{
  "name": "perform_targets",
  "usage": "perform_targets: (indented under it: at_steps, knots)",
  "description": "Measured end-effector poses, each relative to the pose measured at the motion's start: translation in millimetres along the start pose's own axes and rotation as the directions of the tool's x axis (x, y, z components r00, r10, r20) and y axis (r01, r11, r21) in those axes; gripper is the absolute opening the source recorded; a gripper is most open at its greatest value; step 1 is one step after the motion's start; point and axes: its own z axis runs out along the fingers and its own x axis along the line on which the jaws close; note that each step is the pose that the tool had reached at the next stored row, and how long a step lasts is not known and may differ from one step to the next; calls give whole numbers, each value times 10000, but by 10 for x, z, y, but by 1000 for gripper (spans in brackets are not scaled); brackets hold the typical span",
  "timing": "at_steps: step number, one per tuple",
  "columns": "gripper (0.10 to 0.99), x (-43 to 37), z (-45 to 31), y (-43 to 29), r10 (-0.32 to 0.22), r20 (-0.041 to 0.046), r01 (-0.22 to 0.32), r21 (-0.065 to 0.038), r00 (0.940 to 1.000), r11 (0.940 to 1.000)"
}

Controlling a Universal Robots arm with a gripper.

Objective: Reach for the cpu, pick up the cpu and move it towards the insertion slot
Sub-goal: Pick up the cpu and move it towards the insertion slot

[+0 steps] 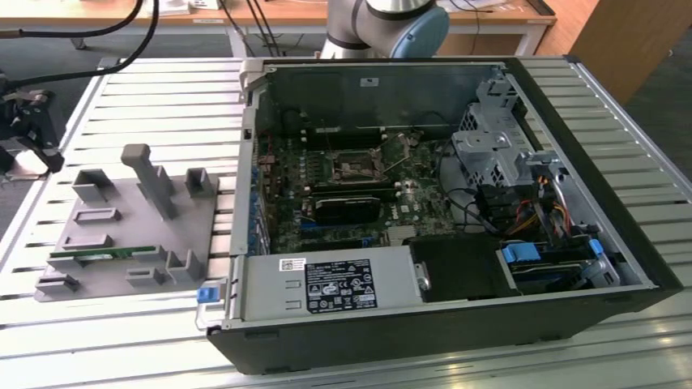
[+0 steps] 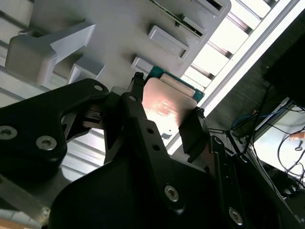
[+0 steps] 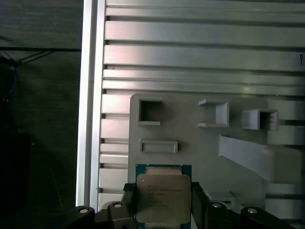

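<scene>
Gripping: gripper (image 3: 163,202) clenched on the cpu (image 3: 163,193), opposite edges
Position: over the grey tray (image 3: 205,152)
Motherboard: insertion slot (image 1: 355,168) well apart, inside case (image 1: 433,336)

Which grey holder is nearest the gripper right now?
The low flat rectangular frame, right beside the cpu held in the gripper; the open square box sits farther off.

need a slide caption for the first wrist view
The gripper closed on two sides of the cpu, at the grey holder tray on the slatted table.
</scene>
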Motion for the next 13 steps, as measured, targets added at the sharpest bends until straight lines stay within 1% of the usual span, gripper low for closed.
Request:
perform_targets:
  at_steps: [8,13]
  knots:
    - [545,0,-91,2,0,-1,0,16,10000,10000]
    - [545,1,-168,5,0,-1,0,27,10000,10000]
